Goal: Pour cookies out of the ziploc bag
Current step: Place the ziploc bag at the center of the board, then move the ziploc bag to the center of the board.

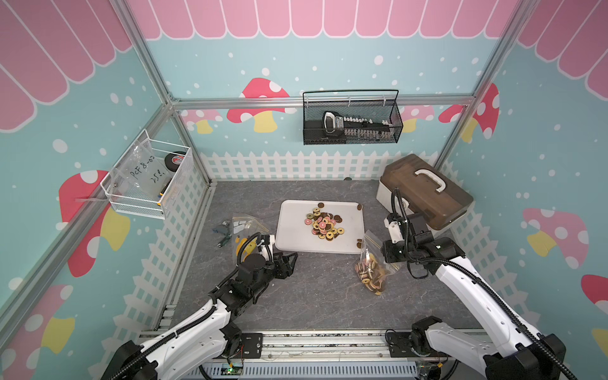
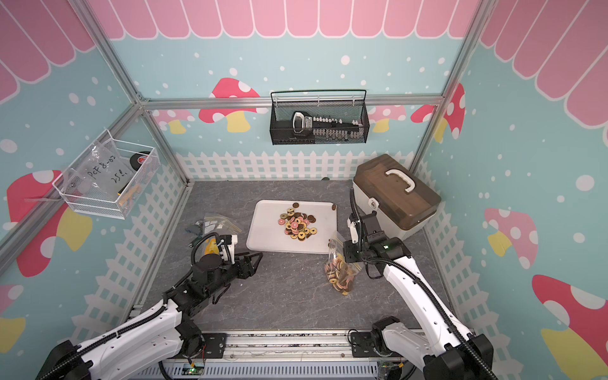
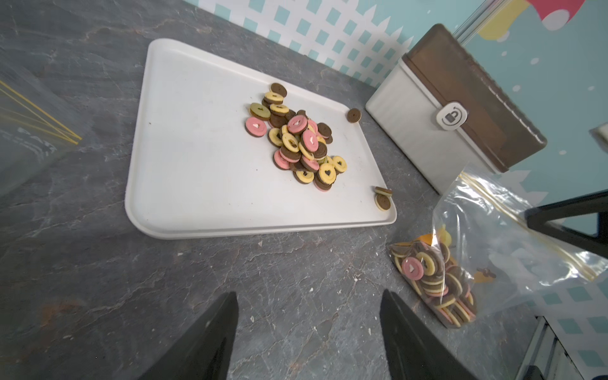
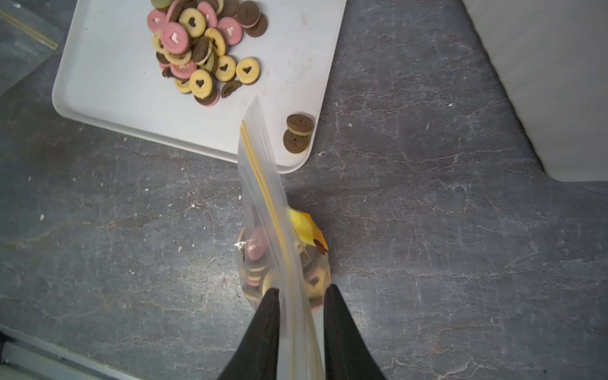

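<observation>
Cookies (image 1: 324, 225) heap on the tray (image 1: 289, 230); more fill the bag (image 1: 371, 273) just off its near corner. Your right gripper (image 4: 302, 288) straddles the bag's top, clamp uncertain; left gripper (image 3: 307, 296) hangs spread and empty. Best pinch firmly, then upend over the tray's middle.

Cookies (image 3: 296, 144) brown, yellow, pink, heart cut-outs; ziploc bag (image 3: 493, 227) clear, yellow stripes; tray (image 3: 197, 171) white; tabletop (image 3: 296, 279) grey, veined.

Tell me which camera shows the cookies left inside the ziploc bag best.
Left wrist view: the bagged cookies show side-on, stacked at the bottom of the ziploc bag. The right wrist view looks down on them, partly hidden by film and the right gripper. Both top views show them small.
</observation>
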Controlling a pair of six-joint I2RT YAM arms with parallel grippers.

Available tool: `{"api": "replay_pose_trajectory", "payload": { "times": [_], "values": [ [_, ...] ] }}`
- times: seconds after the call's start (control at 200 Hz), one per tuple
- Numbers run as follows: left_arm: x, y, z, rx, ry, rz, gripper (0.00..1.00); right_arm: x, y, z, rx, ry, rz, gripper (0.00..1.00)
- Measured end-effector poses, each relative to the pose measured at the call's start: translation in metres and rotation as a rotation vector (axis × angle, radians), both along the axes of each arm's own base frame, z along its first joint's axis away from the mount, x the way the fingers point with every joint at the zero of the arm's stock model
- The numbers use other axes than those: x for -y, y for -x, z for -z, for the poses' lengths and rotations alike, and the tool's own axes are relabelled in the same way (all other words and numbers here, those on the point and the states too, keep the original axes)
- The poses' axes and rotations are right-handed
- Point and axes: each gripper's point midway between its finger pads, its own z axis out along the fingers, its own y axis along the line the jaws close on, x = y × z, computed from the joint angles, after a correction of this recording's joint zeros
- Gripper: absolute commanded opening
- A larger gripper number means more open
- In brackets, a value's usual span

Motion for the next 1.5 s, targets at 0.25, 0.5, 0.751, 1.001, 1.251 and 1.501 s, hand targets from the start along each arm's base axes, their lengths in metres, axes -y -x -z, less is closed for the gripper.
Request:
{"api": "replay_pose_trajectory", "payload": {
  "times": [0.25,0.5,0.751,1.001,1.251,1.501],
  "values": [
    [-0.005,-0.001,-0.009,0.031,0.010,-0.024,0.70,-0.014,0.010,-0.018,0.039,-0.103,-0.049,0.00],
    [-0.005,-0.002,-0.002,0.012,-0.002,-0.026,0.69,-0.032,0.024,-0.032,0.061,-0.195,-0.110,0.00],
    [-0.001,0.000,-0.005,-0.005,0.011,-0.013,0.69,-0.072,0.037,-0.071,0.159,-0.378,-0.214,0.00],
    [0.007,0.000,-0.025,-0.007,0.056,0.020,0.57,-0.114,0.039,-0.081,0.193,-0.547,-0.269,0.00],
    [0.020,0.001,-0.041,-0.031,0.106,0.069,0.47,-0.140,0.032,-0.075,0.209,-0.600,-0.262,0.00],
    [0.049,0.008,-0.022,-0.126,0.132,0.147,0.28,-0.147,0.036,-0.026,0.138,-0.553,-0.238,0.00]
  ]
}}
